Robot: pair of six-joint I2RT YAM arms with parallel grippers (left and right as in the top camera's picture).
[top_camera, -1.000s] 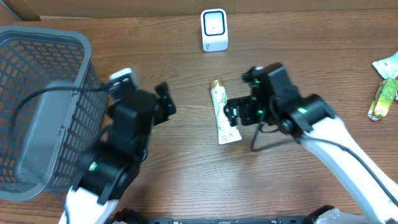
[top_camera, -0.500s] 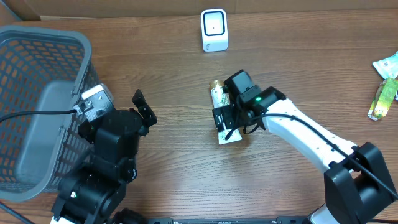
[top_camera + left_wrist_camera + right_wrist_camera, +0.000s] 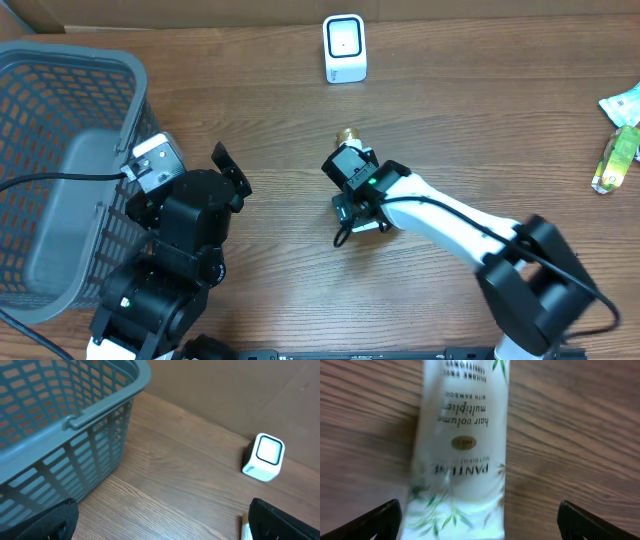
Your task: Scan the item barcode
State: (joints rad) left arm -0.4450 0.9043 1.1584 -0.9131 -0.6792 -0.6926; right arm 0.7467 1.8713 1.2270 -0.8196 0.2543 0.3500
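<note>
Sliding in from 3 o'clock, R gripper (image 3: 480, 524) now sits over the Pantene tube (image 3: 462, 445), jaws wide either side, nothing gripped yet; pickup next, prob. Tube lies flat mid-table, 6 o'clock of scanner (image 3: 344, 47). L gripper (image 3: 232, 172) open, idle.

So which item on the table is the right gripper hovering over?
The white leaf-printed tube in the middle of the table, lying flat under the open right gripper; the green packets lie far off at the right edge.

White Pantene tube (image 3: 462, 455) with green leaves lies flat on the table (image 3: 290, 290), white scanner (image 3: 344, 47) standing apart
</note>
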